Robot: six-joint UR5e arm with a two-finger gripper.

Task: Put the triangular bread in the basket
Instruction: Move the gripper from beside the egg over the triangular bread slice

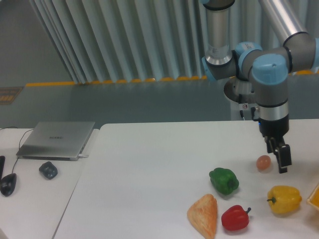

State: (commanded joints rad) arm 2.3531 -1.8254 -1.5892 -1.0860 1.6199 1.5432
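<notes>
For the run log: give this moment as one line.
gripper: open, empty, above table | triangular bread: on table, untouched | basket: corner at right edge | step: not grasped

- The UR5e arm [239, 55] enters from the top right, its silver tubes joined by grey housings with light-blue caps.
- One vertical silver link drops from the top edge to a cluster of joints; a second link slants in from the upper right corner.
- The wrist [269, 92] points straight down, ending in a black section.
- The gripper [280, 154] hangs vertically well above the surface, its dark jaws slightly apart with nothing between them.
</notes>
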